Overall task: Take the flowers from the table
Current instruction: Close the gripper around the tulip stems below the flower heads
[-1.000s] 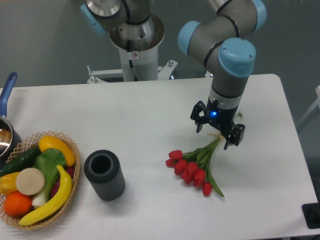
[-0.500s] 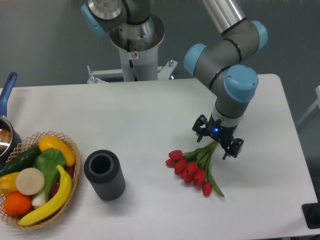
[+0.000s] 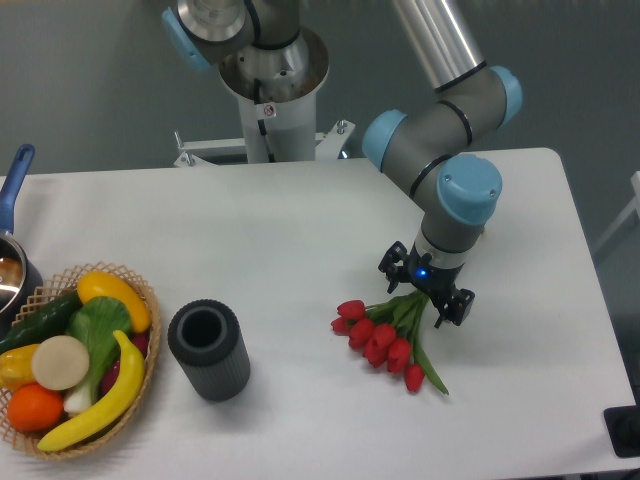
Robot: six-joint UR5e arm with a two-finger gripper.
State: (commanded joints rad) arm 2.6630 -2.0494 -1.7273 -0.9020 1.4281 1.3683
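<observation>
The flowers [image 3: 385, 335], a bunch of red tulips with green stems and leaves, lie on the white table [image 3: 300, 230] right of centre, with the blooms pointing down-left. My gripper [image 3: 422, 295] is low over the stem end of the bunch. Its fingers stand apart on either side of the stems, so it is open. The upper ends of the stems are hidden under the gripper body.
A dark grey ribbed cylinder [image 3: 208, 350] stands upright left of the flowers. A wicker basket [image 3: 75, 360] of fruit and vegetables sits at the front left corner. A pot with a blue handle [image 3: 12, 200] is at the left edge. The robot base [image 3: 270, 80] rises behind the table.
The gripper has come down and slightly left onto the stem end of the flowers, from a little above and right of them. The flowers have not moved.
</observation>
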